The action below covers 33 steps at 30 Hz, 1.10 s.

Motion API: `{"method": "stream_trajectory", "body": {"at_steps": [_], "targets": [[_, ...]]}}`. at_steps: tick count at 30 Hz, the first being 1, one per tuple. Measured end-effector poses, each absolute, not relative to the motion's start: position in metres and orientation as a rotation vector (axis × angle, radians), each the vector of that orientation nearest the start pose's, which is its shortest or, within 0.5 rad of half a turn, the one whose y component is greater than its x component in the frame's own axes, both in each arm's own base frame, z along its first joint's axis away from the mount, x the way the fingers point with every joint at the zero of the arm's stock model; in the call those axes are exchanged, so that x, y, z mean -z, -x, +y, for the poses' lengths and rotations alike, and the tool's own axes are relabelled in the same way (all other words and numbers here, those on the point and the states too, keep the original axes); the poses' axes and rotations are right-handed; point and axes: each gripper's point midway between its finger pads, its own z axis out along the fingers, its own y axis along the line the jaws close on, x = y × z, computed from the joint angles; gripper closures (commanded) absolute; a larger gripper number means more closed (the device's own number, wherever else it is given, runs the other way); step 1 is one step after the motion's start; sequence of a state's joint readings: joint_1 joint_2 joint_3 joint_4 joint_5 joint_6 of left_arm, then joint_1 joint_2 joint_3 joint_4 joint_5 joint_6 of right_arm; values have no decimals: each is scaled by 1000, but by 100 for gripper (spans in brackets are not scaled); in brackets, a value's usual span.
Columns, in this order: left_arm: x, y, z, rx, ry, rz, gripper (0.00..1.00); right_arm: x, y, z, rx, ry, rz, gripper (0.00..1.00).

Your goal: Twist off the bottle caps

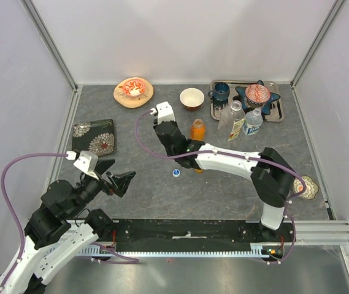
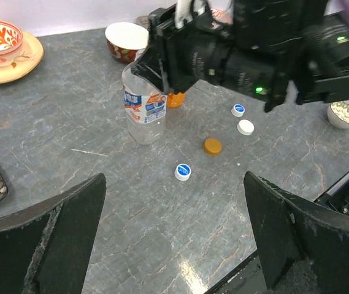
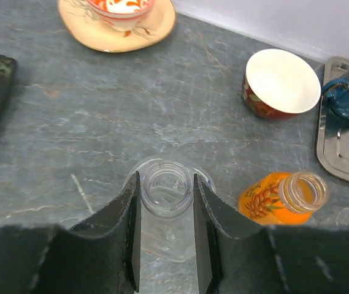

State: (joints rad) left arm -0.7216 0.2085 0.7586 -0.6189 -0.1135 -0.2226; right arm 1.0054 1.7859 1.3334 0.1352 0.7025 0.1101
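Right arm [image 1: 248,164]: the larger presence on the table, reaching from its base at the near right across to mid-table, wrist bent down over the work. Right gripper [image 3: 165,229]: fingers [image 3: 128,220] pressed to either side of the threaded neck of a short clear bottle with a blue label [image 2: 143,107], which stands upright at mid-table, cap already off; the hold looks snug, though whether it bears real pressure is hard to say. Left arm [image 1: 70,202]: drawn back to the near left, wrist angled toward the centre. Left gripper [image 2: 174,239]: jaws spread wide and empty, hovering above bare tabletop well short of the bottle. Tall clear bottle [image 1: 232,117] and a second short labelled bottle [image 1: 254,121]: upright beside the metal tray [image 1: 277,110] at far right. Orange bottle [image 3: 278,197]: short, upright, open-mouthed, just beside the gripped one. Loose caps, four: blue-marked cap [image 2: 183,171], orange cap [image 2: 212,146], white cap [image 2: 245,127], second blue-marked cap [image 2: 238,109], all lying flat on the table. Handling, as judged: bottles are thin plastic, apparently empty, so light, easily tipped and liable to dent at the body (the rigid neck is the sounder place to hold); caps are small, hard and ribbed, best pinched across the rim.
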Motion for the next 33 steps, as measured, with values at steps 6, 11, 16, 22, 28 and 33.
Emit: {"method": "stream_trajectory", "body": {"at_steps": [6,11,16,22,28,33], "targets": [[-286,-144,-116,637,-334,1659,1,-202,-400,367,-77,243,1761,100],[-285,-145,-116,636,-334,1663,1,-206,-423,357,-71,154,1745,100],[-282,-147,-118,630,-339,1681,1,-195,-437,348,-62,109,1764,100],[-278,-150,-121,623,-345,1699,1,-193,-439,345,-81,70,1782,72],[-270,-155,-127,614,-362,1740,1,-193,-440,343,-101,56,1800,44],[-269,-157,-129,613,-367,1747,1,-187,-437,341,-104,64,1832,34]]}}
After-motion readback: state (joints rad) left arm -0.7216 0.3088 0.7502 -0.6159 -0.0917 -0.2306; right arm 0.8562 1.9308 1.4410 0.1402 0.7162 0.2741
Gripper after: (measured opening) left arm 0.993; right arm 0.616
